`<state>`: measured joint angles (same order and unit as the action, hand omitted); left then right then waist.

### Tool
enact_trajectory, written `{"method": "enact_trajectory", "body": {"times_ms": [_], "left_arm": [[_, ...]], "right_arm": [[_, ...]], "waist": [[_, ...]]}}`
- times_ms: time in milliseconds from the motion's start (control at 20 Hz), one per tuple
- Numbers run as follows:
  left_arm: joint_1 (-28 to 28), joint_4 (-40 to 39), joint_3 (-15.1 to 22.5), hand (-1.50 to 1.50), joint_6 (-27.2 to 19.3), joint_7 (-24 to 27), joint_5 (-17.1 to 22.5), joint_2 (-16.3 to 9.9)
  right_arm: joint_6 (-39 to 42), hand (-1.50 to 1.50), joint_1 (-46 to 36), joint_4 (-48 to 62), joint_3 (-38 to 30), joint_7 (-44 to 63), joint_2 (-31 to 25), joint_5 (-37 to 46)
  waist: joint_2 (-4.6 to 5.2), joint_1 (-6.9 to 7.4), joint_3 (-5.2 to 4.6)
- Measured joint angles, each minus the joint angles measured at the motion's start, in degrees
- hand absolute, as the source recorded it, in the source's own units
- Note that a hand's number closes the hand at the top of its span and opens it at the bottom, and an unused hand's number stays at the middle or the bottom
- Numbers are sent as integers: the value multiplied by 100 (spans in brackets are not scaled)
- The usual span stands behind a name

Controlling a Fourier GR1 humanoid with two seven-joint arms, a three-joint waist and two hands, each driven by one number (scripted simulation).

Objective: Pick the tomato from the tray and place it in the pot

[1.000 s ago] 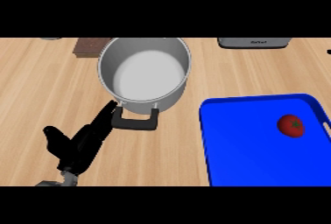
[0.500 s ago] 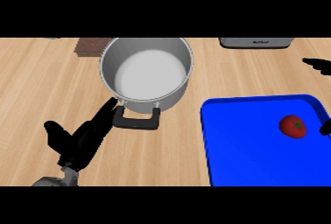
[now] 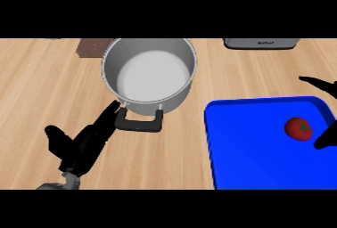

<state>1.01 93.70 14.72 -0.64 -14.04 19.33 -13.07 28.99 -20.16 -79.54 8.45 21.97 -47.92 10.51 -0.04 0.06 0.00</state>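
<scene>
A wooden counter (image 3: pixel 39 89) fills the frame. At lower right sits a blue tray (image 3: pixel 256 147). At upper centre stands a grey pot (image 3: pixel 150 73), its black handle (image 3: pixel 139 123) pointing down. My left hand (image 3: pixel 79 144) rests at lower left, fingers straight and released, tips near the handle. My right hand (image 3: pixel 326 111) shows at the right edge, spread open around nothing. The red tomato (image 3: pixel 299 128) lies on the tray, just beside it.

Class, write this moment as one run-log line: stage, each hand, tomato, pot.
stage: reach | right hand: open, just right of tomato on tray, no grasp | left hand: open beside pot handle | pot: empty
</scene>
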Motion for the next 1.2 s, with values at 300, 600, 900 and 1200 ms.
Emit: {"method": "enact_trajectory", "body": {"times_ms": [300,600,900,1200], "left_arm": [[-2,-111,-122,0,158,31,-94,135],[-2,-27,-251,0,256,-108,-208,246],[-9,44,-427,0,405,-218,-263,321],[-97,151,-487,0,523,-288,-365,416]], "right_arm": [[-66,-150,255,19,-116,-179,222,725],[134,-150,231,285,-270,-417,513,1285],[146,-150,294,384,-435,-443,899,1763],[149,-150,153,899,-622,-879,1053,2212]], "waist": [[2,1,-1],[2,11,-2],[3,9,1],[5,18,1]]}}
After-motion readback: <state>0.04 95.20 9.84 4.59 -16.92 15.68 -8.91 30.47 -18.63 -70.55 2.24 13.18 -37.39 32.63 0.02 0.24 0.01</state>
